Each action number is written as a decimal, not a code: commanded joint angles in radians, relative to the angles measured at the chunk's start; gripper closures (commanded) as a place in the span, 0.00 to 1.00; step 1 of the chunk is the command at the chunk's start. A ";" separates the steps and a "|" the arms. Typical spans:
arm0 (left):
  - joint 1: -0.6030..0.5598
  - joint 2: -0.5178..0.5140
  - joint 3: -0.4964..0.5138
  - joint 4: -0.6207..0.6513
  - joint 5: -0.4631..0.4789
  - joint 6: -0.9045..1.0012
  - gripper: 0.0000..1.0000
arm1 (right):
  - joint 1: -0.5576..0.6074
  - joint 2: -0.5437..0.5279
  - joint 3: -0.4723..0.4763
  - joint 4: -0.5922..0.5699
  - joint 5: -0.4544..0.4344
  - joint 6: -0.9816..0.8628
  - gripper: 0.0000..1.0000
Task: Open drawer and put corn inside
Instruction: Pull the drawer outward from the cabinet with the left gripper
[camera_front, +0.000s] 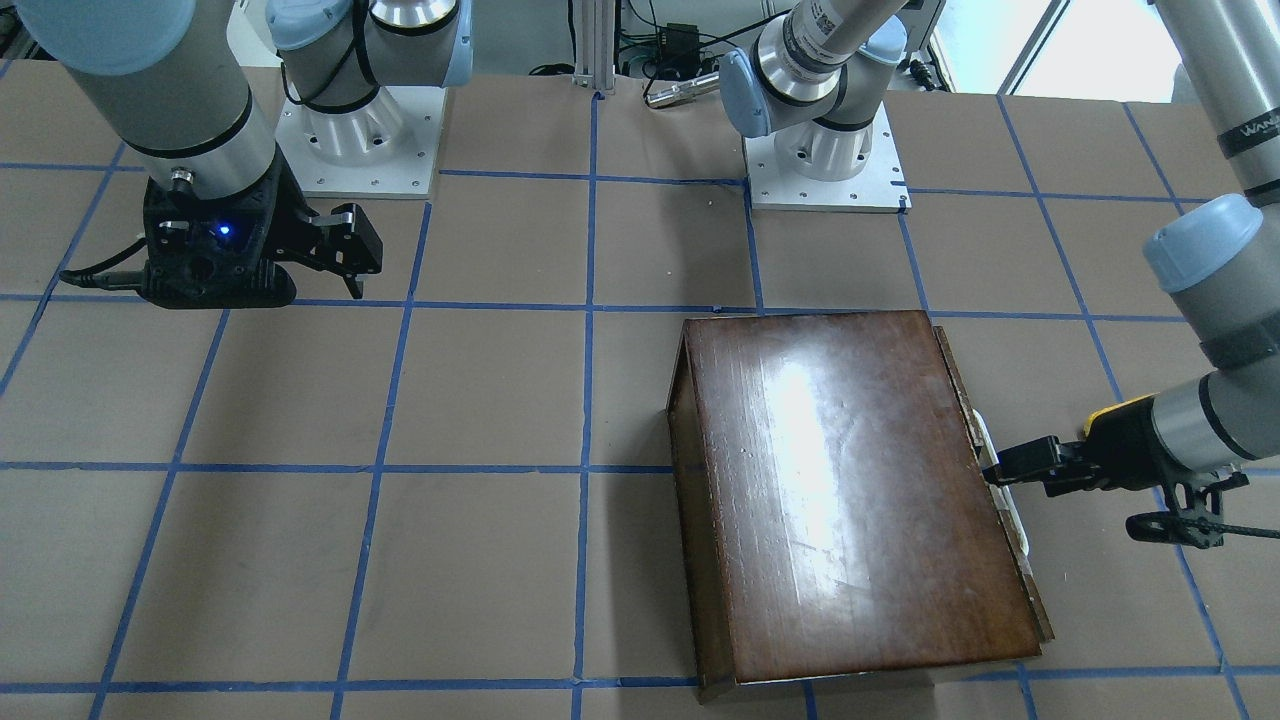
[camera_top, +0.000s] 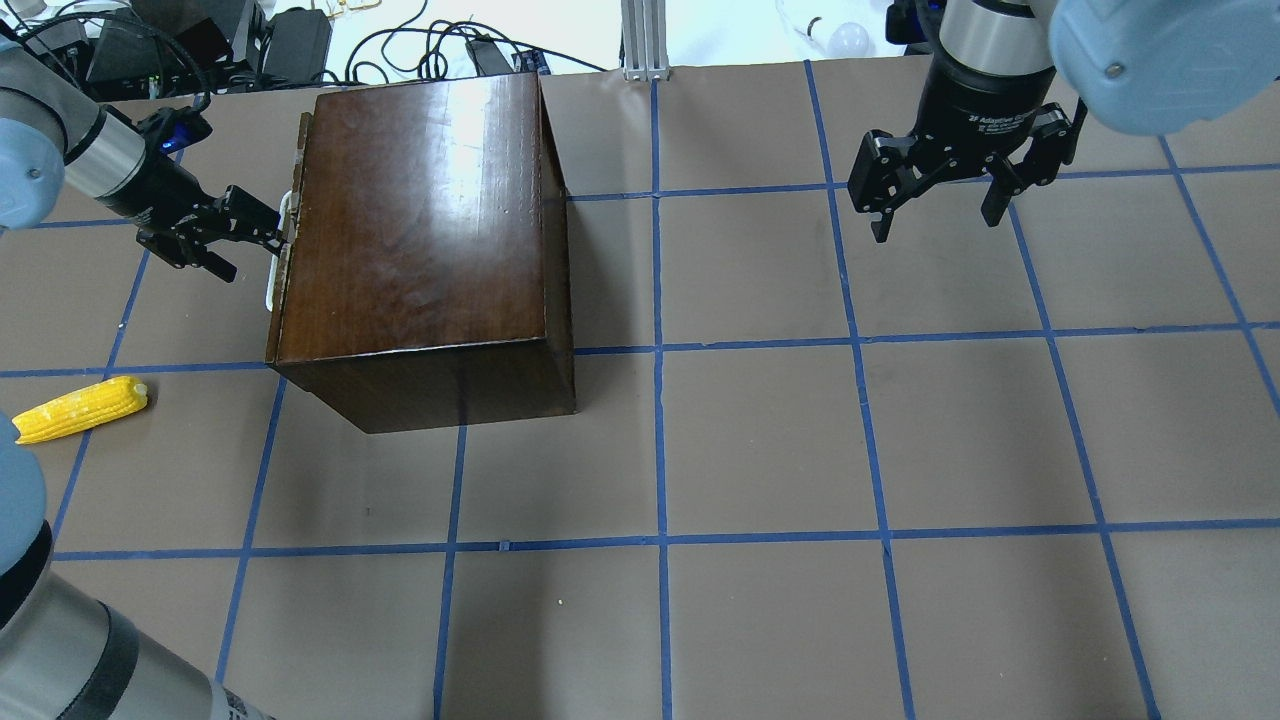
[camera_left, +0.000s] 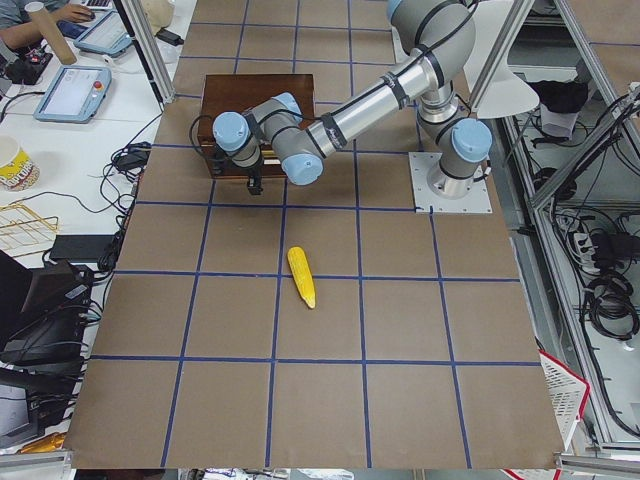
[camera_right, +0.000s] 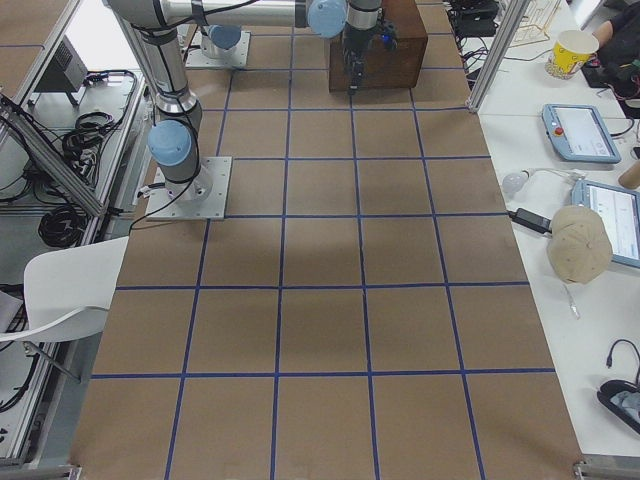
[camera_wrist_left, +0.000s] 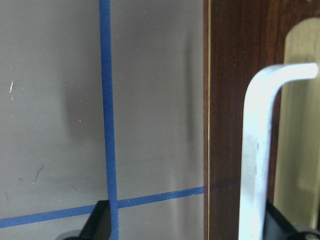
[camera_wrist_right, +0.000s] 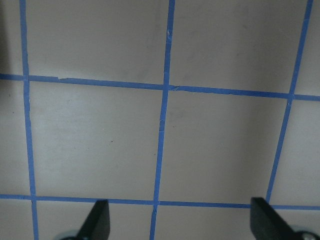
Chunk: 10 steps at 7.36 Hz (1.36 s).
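Blue tape (camera_top: 657, 280) grids the brown table (camera_top: 760, 440); beside it lie a tablet (camera_right: 580, 132) and, seemingly, a beige cap (camera_right: 580, 243).

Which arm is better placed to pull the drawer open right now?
Left. The left gripper is open at the white handle on the drawer front, the handle between its fingers. The right gripper hangs open over the table, well away from the box.

**Q:** What is the box (camera_top: 420, 210) made of?

**A:** Dark-brown wood. The top is glossy and mirrors the lamps. The drawer (camera_wrist_left: 225, 125) front shows the same dark wood, with a pale, scuffed handle (camera_wrist_left: 255, 160) on a brass-coloured plate (camera_wrist_left: 300, 125).

**Q:** And the table (camera_top: 760, 440)?

**A:** A matt brown, paper-like sheet, gridded in blue tape (camera_top: 760, 537). The corn (camera_top: 80, 410) is yellow and knobbly. The right gripper (camera_top: 935, 228) is matt black.
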 joint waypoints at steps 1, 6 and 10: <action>0.001 0.006 0.004 0.000 0.055 0.003 0.00 | 0.000 0.001 0.000 0.001 -0.001 0.000 0.00; 0.035 0.015 0.011 0.000 0.060 0.006 0.00 | 0.000 0.001 0.000 0.001 0.001 0.000 0.00; 0.058 0.017 0.011 0.000 0.097 0.033 0.00 | 0.002 0.001 0.000 0.001 0.001 0.000 0.00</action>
